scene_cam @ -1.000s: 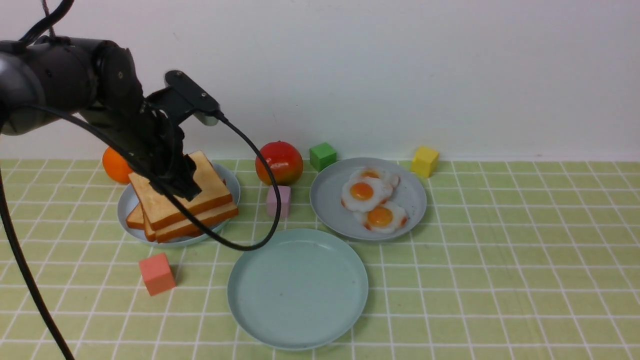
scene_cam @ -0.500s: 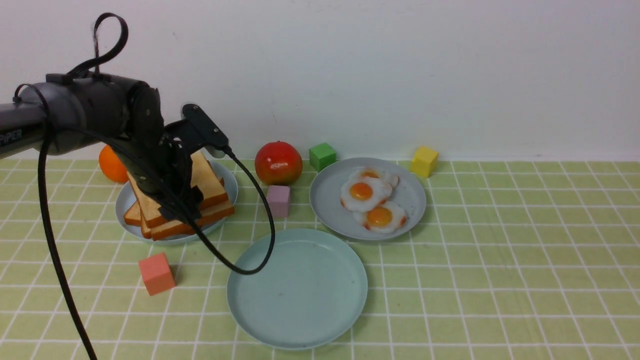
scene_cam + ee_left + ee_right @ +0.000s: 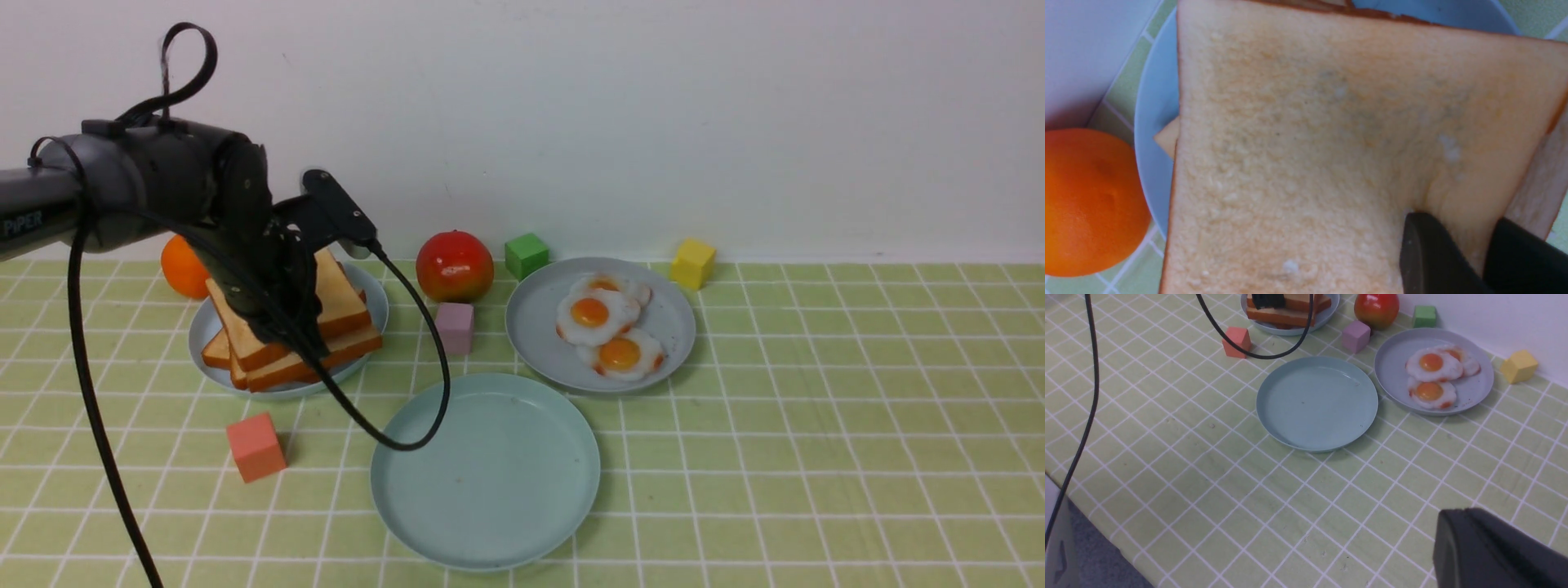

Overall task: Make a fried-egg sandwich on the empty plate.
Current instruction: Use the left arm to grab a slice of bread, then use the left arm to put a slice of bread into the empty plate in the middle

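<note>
The round, pale mint-green plastic plate [image 3: 486, 482] was found bare on the green-and-white checked tabletop [image 3: 816, 490] and served as the reference for all positions. Beyond it and to its left, a round, grey-blue plate [image 3: 377, 306] bore a pile of square, golden-brown toast slices with darker crusts [image 3: 273, 378]. The black left gripper [image 3: 1459, 245] was still closing on the uppermost toast slice [image 3: 1310, 143], which remained over the pile. The dark right gripper [image 3: 1464, 514] was observed shut, with nothing seen in its grasp. Beyond the mint-green plate and to its right, a round, grey plate [image 3: 539, 347] carried white fried eggs with orange yolks [image 3: 600, 314]. A coral-red block [image 3: 256, 447] stood to the reference plate's left; a pink block [image 3: 455, 328] and a glossy red fruit [image 3: 455, 266] stood beyond it. A black cable loop [image 3: 445, 371] hung partly across its far left portion in the front view.
</note>
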Available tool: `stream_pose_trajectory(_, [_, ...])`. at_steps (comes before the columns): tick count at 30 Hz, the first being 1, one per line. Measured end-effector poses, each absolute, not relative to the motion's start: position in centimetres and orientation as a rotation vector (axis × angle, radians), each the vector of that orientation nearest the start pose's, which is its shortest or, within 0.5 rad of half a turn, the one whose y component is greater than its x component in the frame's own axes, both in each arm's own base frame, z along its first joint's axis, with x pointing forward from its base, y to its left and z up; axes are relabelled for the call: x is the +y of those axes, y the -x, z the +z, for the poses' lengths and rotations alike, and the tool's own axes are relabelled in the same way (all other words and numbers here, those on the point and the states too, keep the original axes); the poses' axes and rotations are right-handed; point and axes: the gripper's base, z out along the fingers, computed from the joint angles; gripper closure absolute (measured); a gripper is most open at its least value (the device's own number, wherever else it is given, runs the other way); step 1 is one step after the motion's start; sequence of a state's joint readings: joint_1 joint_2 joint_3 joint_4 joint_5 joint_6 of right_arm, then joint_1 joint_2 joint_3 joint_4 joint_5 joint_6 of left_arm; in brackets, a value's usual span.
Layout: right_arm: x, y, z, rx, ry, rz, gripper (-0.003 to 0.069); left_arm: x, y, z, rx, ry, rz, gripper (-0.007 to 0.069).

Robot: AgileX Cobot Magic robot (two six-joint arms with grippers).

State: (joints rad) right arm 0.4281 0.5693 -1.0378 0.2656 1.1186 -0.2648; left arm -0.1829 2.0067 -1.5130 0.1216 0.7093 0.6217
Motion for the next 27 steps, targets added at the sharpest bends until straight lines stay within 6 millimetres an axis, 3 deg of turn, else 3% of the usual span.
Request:
stream_pose_trajectory(6, [4.4,-4.5,41.2,1.999,0.740,0.419,0.0628,-8.6,-41.2,23.1,2.427,-1.133,0.272,0.0523])
stream_pose_trajectory(8, [4.4,-4.5,41.2,2.001,0.741,0.420,0.0624,-10.6,-39.3,25.9,2.403,-1.062,0.230,0.0534])
stream_pose_trajectory(12, [4.4,-4.5,41.2,2.008,0.745,0.423,0.0622,-13.9,-35.9,27.3,2.363,-1.090,0.167,0.0542])
stream_pose_trajectory(14, [4.4,-4.4,41.1,2.019,0.751,0.423,0.0620,-17.0,-32.5,26.1,2.330,-1.196,0.108,0.0542])
stream_pose_trajectory(19, [4.4,-4.3,40.9,2.035,0.760,0.422,0.0614,-21.0,-28.7,23.2,2.275,-1.367,0.048,0.0544])
stream_pose_trajectory(27, [4.6,-3.9,40.7,2.067,0.784,0.467,0.0609,-23.2,-28.3,19.7,2.241,-1.485,0.061,0.0545])
